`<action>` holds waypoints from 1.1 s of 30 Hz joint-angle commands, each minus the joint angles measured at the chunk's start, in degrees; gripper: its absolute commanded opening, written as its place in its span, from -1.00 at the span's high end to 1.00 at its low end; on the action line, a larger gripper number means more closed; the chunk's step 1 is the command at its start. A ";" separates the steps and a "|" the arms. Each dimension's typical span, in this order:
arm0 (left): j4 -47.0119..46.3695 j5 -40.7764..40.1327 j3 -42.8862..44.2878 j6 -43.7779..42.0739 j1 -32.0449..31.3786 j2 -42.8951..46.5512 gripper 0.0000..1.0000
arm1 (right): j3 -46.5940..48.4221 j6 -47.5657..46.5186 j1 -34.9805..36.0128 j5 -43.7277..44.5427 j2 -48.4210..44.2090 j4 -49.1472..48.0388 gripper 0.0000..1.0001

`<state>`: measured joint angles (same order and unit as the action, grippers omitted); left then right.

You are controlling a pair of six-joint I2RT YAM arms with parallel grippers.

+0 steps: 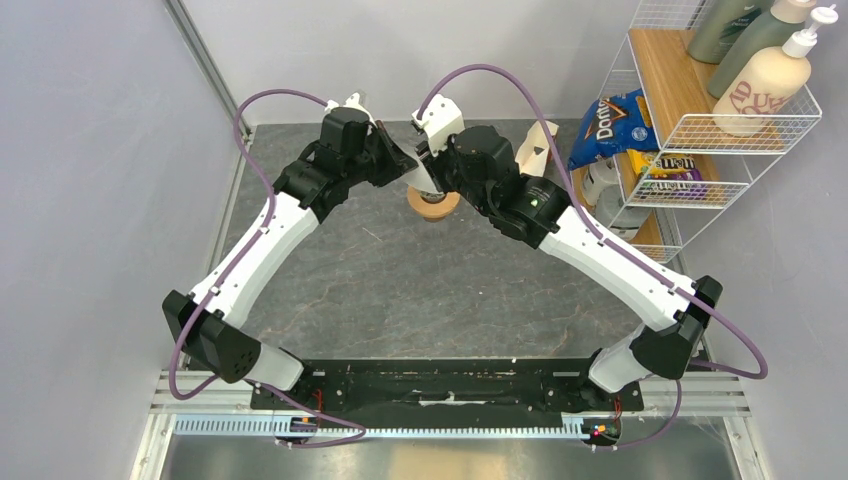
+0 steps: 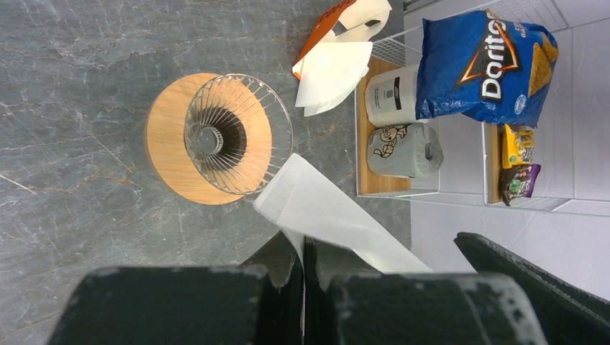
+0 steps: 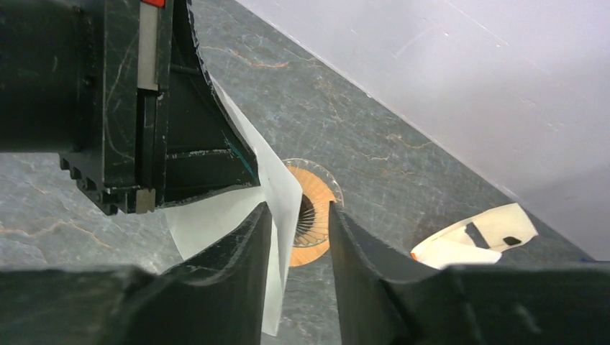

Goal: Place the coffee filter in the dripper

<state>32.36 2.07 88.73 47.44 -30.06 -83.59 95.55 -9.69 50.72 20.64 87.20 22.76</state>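
Observation:
The dripper (image 2: 237,134), clear ribbed glass in an orange-tan wooden ring (image 2: 167,147), stands on the grey table; it also shows in the top view (image 1: 433,204) and the right wrist view (image 3: 316,215). My left gripper (image 2: 302,248) is shut on the white coffee filter (image 2: 324,208) and holds it high above the dripper. My right gripper (image 3: 299,208) is open. One finger (image 3: 237,251) lies against the filter (image 3: 282,188); the filter's edge hangs in the gap between the fingers. Both grippers meet over the dripper in the top view.
A stack of spare filters in an orange-backed holder (image 2: 338,50) lies right of the dripper, also in the right wrist view (image 3: 467,241). A wire shelf (image 1: 700,125) with a Doritos bag (image 2: 489,65), snacks and bottles (image 1: 765,80) stands at the right.

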 commanded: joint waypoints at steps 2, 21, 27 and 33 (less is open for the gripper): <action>-3.39 1.14 -0.13 6.65 1.48 2.26 0.96 | 1.60 2.39 -0.18 -0.02 -0.82 1.13 0.02; -8.10 7.06 -5.57 3.91 2.20 5.71 0.37 | 0.68 -2.29 -1.58 0.42 -0.63 -1.52 1.00; -6.70 9.41 -5.80 -15.25 4.20 9.94 -0.69 | -3.83 -7.70 -1.59 -7.57 -5.09 -2.09 1.00; 1.53 12.73 1.51 -29.30 4.55 7.16 -0.77 | -5.63 -11.75 -1.59 -9.95 -7.24 -1.42 1.00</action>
<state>29.26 11.16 84.62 32.29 -25.69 -74.85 90.50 -17.52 49.08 13.89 82.96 23.11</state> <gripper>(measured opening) 0.879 0.007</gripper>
